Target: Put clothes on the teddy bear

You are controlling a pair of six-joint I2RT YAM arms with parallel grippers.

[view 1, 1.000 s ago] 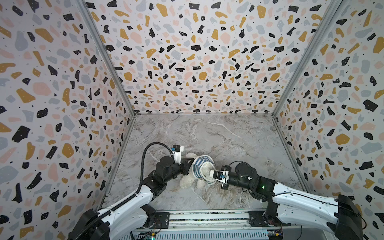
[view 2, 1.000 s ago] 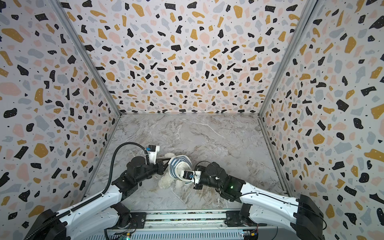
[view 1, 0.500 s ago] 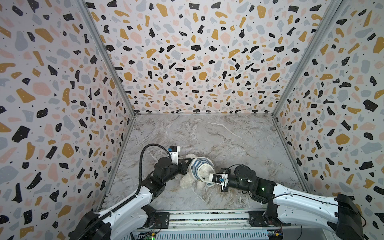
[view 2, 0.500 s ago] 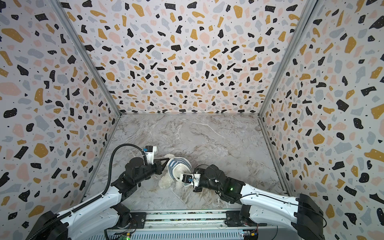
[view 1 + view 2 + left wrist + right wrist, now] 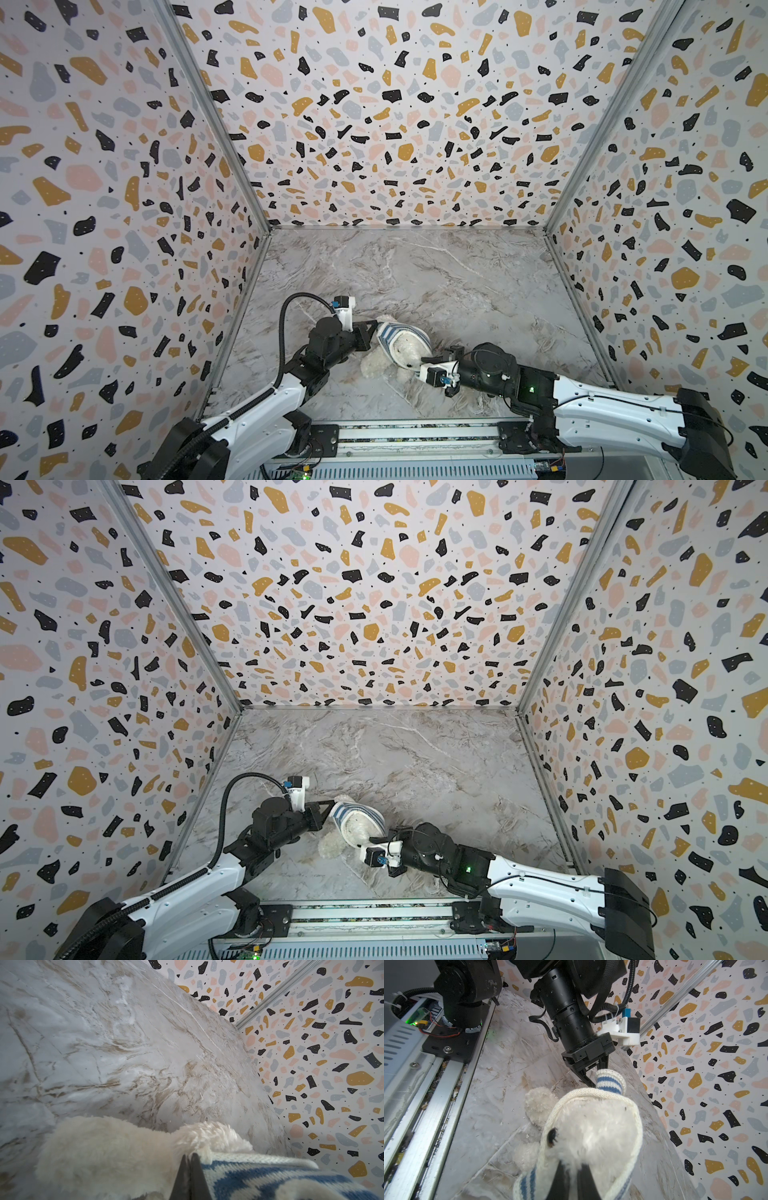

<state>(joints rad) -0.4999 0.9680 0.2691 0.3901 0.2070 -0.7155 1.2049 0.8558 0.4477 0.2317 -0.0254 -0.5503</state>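
Note:
The teddy bear (image 5: 374, 365) lies on the marble floor near the front, its white face (image 5: 591, 1130) showing through the opening of a blue-and-white striped shirt (image 5: 390, 332) stretched over its head. My left gripper (image 5: 374, 326) is shut on the shirt's far-left edge (image 5: 259, 1174), right where the knit meets the fur (image 5: 104, 1147). My right gripper (image 5: 424, 360) is shut on the near-right hem, its fingertips (image 5: 562, 1167) pinching the knit below the bear's face. In both top views the shirt (image 5: 345, 812) spans between the two grippers. One sleeve (image 5: 609, 1082) sticks up beside the left gripper (image 5: 593, 1082).
An aluminium rail (image 5: 415, 432) runs along the front edge under both arm bases. Terrazzo-patterned walls (image 5: 124, 208) close in the left, back and right sides. Bare marble floor (image 5: 415, 270) stretches behind the bear.
My right gripper has pulled its shirt hem toward the front edge, and the left has shifted slightly left. The shirt opening now stretches wider around the bear's head.

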